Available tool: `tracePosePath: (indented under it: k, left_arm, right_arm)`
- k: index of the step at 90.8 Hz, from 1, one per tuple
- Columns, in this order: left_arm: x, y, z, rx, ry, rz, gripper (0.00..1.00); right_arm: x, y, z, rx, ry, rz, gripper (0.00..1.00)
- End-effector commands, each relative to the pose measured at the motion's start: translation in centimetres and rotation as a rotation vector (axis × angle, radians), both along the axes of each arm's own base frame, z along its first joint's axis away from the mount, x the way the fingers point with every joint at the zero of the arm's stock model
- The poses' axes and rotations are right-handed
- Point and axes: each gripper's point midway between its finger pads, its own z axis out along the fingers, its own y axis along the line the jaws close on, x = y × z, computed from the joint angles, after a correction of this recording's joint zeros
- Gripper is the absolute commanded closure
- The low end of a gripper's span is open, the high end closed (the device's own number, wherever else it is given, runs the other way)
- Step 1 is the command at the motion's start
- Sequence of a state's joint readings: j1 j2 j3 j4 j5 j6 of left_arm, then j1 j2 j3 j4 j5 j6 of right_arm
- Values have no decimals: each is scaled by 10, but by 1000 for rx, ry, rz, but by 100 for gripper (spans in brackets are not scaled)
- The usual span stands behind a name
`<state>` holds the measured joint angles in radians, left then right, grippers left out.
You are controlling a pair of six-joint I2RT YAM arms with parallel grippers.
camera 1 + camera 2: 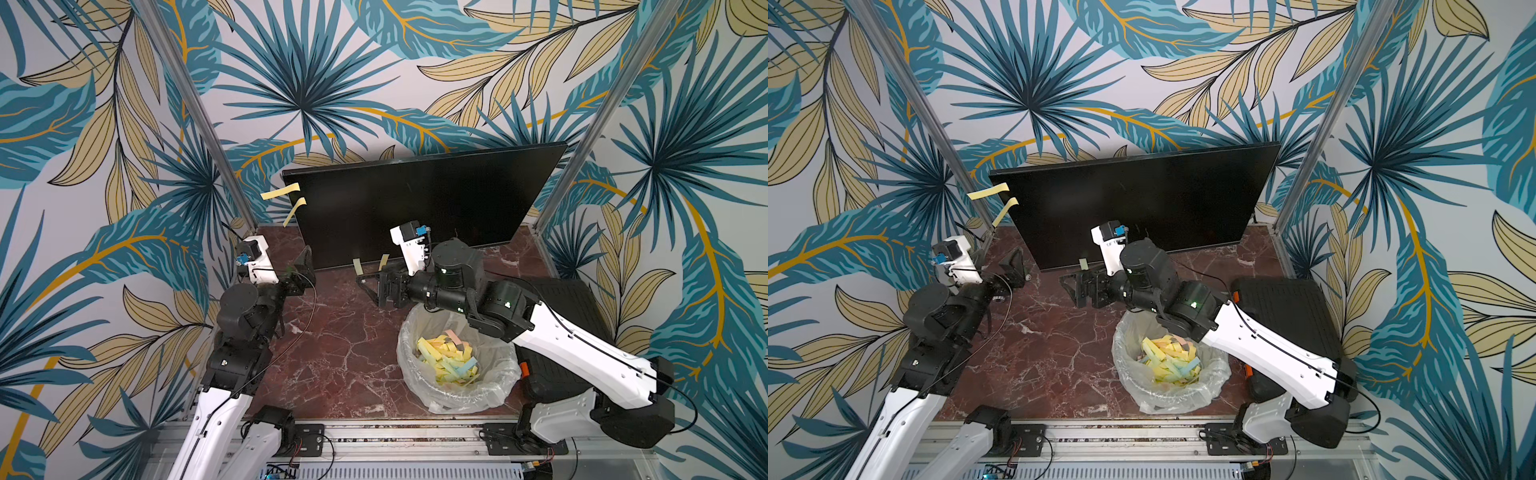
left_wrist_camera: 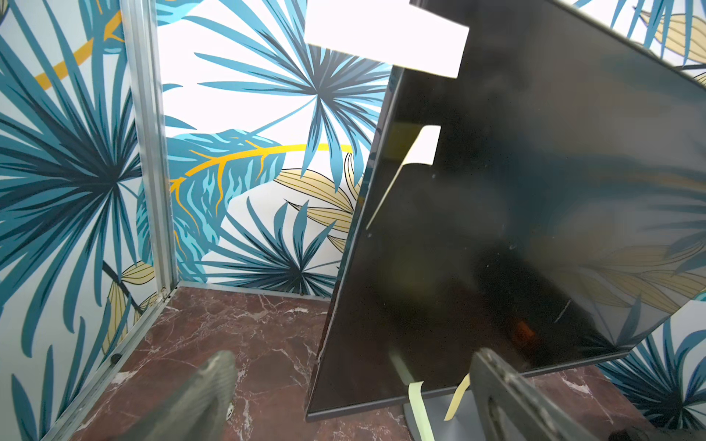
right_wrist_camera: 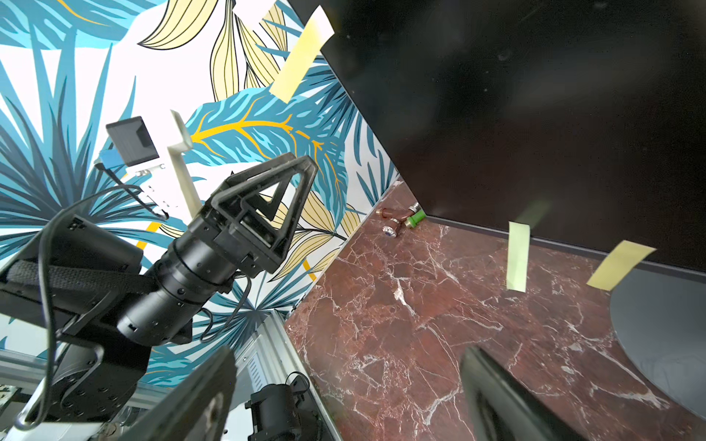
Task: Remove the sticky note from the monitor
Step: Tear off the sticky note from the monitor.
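Observation:
The black monitor [image 1: 415, 199] [image 1: 1133, 199] stands at the back on its grey disc foot [image 3: 661, 332]. Two yellow sticky notes [image 1: 280, 191] [image 1: 294, 211] hang off its upper left edge. A green sticky note [image 1: 356, 266] and a yellow one [image 1: 384, 262] hang from its bottom edge. My left gripper [image 1: 306, 266] [image 2: 353, 359] is open and empty beside the screen's lower left corner. My right gripper [image 1: 368, 289] [image 3: 347, 355] is open and empty, high over the table, just in front of the bottom notes [image 3: 517, 256] [image 3: 619, 263].
A bin lined with a clear bag [image 1: 405, 345] holds several coloured notes and sits under my right forearm. A black ribbed box [image 1: 561, 299] lies at the right. Small loose parts [image 3: 401, 221] lie behind the monitor's corner. Aluminium posts [image 1: 232, 166] frame the cell.

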<state>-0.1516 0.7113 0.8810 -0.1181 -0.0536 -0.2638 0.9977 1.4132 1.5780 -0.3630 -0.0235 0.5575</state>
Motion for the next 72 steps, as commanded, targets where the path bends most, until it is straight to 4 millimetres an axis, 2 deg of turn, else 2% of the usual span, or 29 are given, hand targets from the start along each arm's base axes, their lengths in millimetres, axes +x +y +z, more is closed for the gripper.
tracePosePath:
  k: [1,9,25,43,72]
  left_arm:
    - [-4,-7,42,-22,-113,-77,0]
    - [2,-5,52,-14,-129,-83,2]
    - [15,-9,70,1,-150,-113,12]
    - [28,-10,76,5,-151,-127,24]
    - [35,-10,82,3,-159,-143,41]
  right_arm:
    - [-6,11,10,38,-8,36,6]
    - [-8,16,9,35,-7,46,6]
    - [-9,20,4,26,3,49,6]
    - [-10,20,3,24,1,47,6]
    - [-10,20,3,23,-3,45,6]
